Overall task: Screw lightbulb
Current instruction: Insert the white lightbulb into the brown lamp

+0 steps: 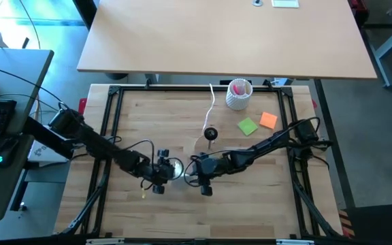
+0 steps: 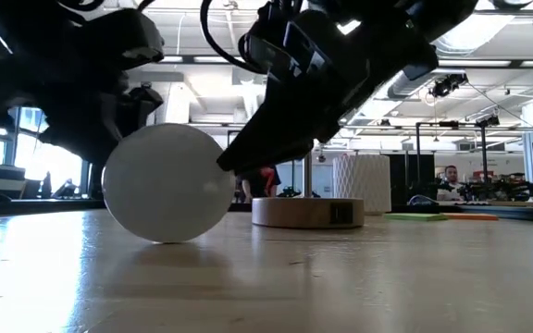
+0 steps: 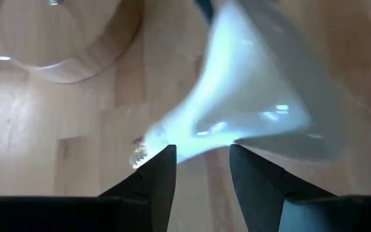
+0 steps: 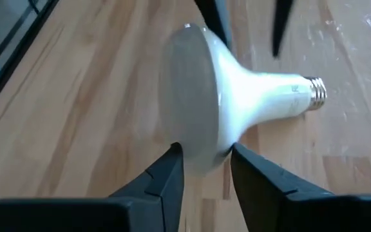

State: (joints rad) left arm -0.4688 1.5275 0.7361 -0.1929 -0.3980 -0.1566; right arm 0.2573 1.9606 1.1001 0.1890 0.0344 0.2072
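Observation:
The white lightbulb (image 1: 175, 169) lies on its side on the wooden table, its globe's edge (image 2: 167, 239) on the boards and its round face toward the near edge. Its silvery screw base (image 4: 319, 90) points toward the far edge. My right gripper (image 4: 205, 154) is at the globe's right side, shut on its rim. My left gripper (image 3: 201, 151) is open on the bulb's left, with its fingertips by the neck (image 3: 185, 138). I cannot tell whether they touch it. The wooden disc stand with its black socket (image 1: 211, 134) sits farther back. My right gripper pinches the rim of the bulb's globe (image 4: 201, 138) between its two fingers. One finger (image 4: 171, 169) is on the flat front face and the other is on the flare behind it. The fingers come from the table's right, slanting down. The bulb lies on the table.
A white perforated cup with pink contents (image 1: 238, 94) stands at the far edge. A green note (image 1: 248, 126) and an orange note (image 1: 269, 120) lie to the right of the stand. A white cord (image 1: 211, 109) runs from the stand toward the far edge.

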